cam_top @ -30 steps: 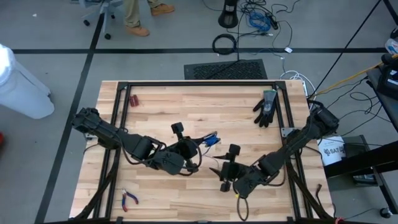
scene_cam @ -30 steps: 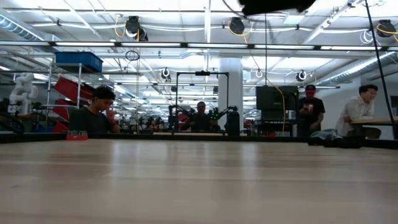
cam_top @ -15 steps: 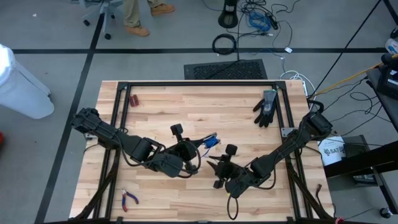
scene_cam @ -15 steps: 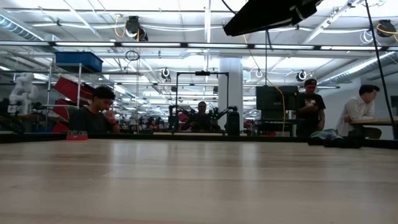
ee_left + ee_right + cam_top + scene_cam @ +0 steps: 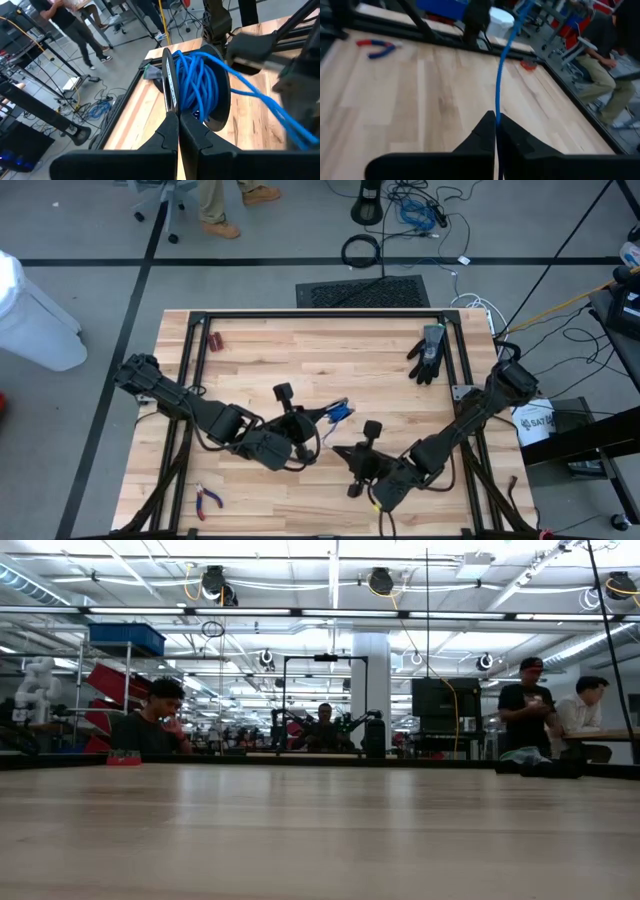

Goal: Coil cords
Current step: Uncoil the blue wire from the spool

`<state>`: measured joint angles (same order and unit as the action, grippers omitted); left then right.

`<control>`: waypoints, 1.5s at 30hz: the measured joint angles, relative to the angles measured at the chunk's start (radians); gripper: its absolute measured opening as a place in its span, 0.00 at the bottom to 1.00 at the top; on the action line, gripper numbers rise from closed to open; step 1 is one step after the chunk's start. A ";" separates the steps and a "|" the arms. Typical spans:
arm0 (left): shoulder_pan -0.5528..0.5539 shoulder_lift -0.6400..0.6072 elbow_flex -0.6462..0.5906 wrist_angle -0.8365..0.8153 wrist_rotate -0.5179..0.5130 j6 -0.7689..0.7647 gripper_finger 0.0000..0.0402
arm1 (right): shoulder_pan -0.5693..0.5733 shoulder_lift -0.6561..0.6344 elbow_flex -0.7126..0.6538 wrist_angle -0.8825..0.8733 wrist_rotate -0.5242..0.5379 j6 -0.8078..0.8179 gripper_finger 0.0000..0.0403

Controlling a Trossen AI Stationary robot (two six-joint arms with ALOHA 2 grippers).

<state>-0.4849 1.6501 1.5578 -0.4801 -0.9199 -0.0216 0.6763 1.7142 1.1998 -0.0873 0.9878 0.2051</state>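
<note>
Mid-winding: left gripper (image 5: pixel 177 117) clamped on coiled thin blue cord (image 5: pixel 200 82); right gripper (image 5: pixel 496 122) pinching its free strand. Next, probably: another wrap.

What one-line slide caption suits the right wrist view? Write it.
Right tool shut on the blue cord, which rises taut above the wooden table; red-handled pliers lie beyond.

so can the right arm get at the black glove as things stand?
Probably not right away. The right gripper is shut on the blue cord, well above the table, while the black glove lies by the far right rail. The wood between looks bare, but it must let go first.
</note>
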 joint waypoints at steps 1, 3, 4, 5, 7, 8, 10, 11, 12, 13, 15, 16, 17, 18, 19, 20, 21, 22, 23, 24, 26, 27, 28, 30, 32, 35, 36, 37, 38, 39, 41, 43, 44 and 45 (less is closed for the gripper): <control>-0.001 0.000 0.000 0.000 -0.001 0.000 0.01 | 0.007 0.000 0.016 -0.003 -0.001 -0.015 0.00; -0.002 0.000 0.000 0.000 -0.002 0.000 0.01 | 0.022 0.000 0.053 -0.001 -0.002 -0.040 0.00; -0.002 0.000 0.000 0.000 -0.002 0.000 0.01 | 0.029 0.000 0.070 -0.006 -0.003 -0.050 0.00; -0.002 0.000 0.000 0.000 -0.002 0.000 0.01 | 0.038 0.000 0.090 -0.015 -0.004 -0.062 0.00; -0.002 0.000 0.000 -0.001 -0.002 0.000 0.01 | 0.054 0.000 0.136 -0.045 -0.004 -0.078 0.00; -0.002 0.000 0.000 -0.001 -0.002 0.000 0.01 | 0.061 0.000 0.159 -0.064 -0.002 -0.082 0.00; -0.005 0.000 0.000 -0.001 -0.002 0.000 0.01 | 0.078 0.000 0.205 -0.122 0.018 -0.086 0.00; -0.007 0.000 0.000 -0.001 -0.002 0.001 0.01 | 0.086 0.000 0.227 -0.157 0.034 -0.087 0.00; -0.010 0.000 0.000 -0.002 -0.002 0.001 0.01 | 0.094 0.000 0.250 -0.197 0.053 -0.087 0.00; -0.015 0.000 0.000 -0.002 -0.002 0.003 0.01 | 0.102 0.000 0.274 -0.242 0.081 -0.085 0.00; -0.025 0.000 0.000 -0.003 -0.001 0.005 0.01 | 0.118 0.000 0.319 -0.346 0.143 -0.059 0.00; -0.031 0.000 0.000 -0.003 0.001 0.005 0.01 | 0.125 -0.001 0.338 -0.405 0.169 -0.037 0.00; -0.038 0.000 0.000 -0.002 0.003 0.005 0.01 | 0.131 -0.004 0.355 -0.465 0.187 -0.009 0.00; -0.044 0.000 0.000 -0.003 0.005 0.007 0.01 | 0.137 -0.008 0.369 -0.526 0.194 0.028 0.00; -0.051 0.000 0.000 -0.003 0.006 0.010 0.01 | 0.142 -0.014 0.379 -0.586 0.195 0.073 0.00; -0.058 0.000 0.000 -0.002 0.006 0.014 0.01 | 0.148 -0.024 0.383 -0.645 0.192 0.125 0.00; -0.066 0.000 0.000 -0.001 0.006 0.027 0.01 | 0.153 -0.034 0.384 -0.704 0.189 0.179 0.00; -0.074 0.000 0.002 -0.003 0.006 0.029 0.01 | 0.157 -0.042 0.385 -0.768 0.183 0.238 0.00; -0.082 0.002 0.007 -0.005 0.006 0.031 0.01 | 0.161 -0.050 0.385 -0.836 0.175 0.300 0.00; -0.089 0.002 0.014 -0.003 0.005 0.032 0.01 | 0.164 -0.055 0.385 -0.907 0.159 0.362 0.00; -0.102 0.002 0.028 -0.001 -0.001 0.032 0.01 | 0.167 -0.060 0.385 -1.036 0.123 0.495 0.00; -0.109 0.002 0.035 0.001 -0.006 0.032 0.01 | 0.171 -0.060 0.385 -1.096 0.107 0.557 0.00; -0.115 0.002 0.041 0.002 -0.015 0.032 0.01 | 0.172 -0.060 0.385 -1.150 0.090 0.614 0.00; -0.128 0.002 0.051 0.000 -0.042 0.035 0.01 | 0.173 -0.060 0.378 -1.216 0.055 0.693 0.00; -0.137 0.002 0.054 0.000 -0.064 0.035 0.01 | 0.173 -0.060 0.360 -1.239 0.020 0.734 0.00; -0.150 0.002 0.055 -0.002 -0.097 0.035 0.01 | 0.173 -0.059 0.327 -1.235 -0.042 0.752 0.00; -0.155 0.002 0.055 -0.003 -0.104 0.035 0.01 | 0.173 -0.059 0.312 -1.225 -0.062 0.753 0.00; -0.159 0.002 0.055 -0.002 -0.109 0.035 0.01 | 0.172 -0.059 0.296 -1.211 -0.082 0.754 0.00; -0.162 0.002 0.055 0.000 -0.112 0.035 0.01 | 0.172 -0.058 0.280 -1.195 -0.101 0.755 0.00; -0.165 0.002 0.055 0.000 -0.117 0.033 0.01 | 0.172 -0.058 0.267 -1.184 -0.122 0.755 0.00; -0.174 0.002 0.055 -0.001 -0.147 0.030 0.01 | 0.172 -0.058 0.243 -1.158 -0.170 0.755 0.00; -0.184 0.002 0.055 0.000 -0.183 0.028 0.01 | 0.172 -0.058 0.218 -1.124 -0.226 0.750 0.02; -0.187 0.002 0.055 0.002 -0.190 0.027 0.01 | 0.172 -0.058 0.209 -1.114 -0.251 0.748 0.03; -0.191 0.002 0.055 0.002 -0.192 0.027 0.01 | 0.172 -0.058 0.201 -1.099 -0.270 0.745 0.04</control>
<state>-0.6758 1.6516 1.6123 -0.4780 -1.1115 0.0051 0.8482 1.6566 1.4008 -1.1859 0.7174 0.9502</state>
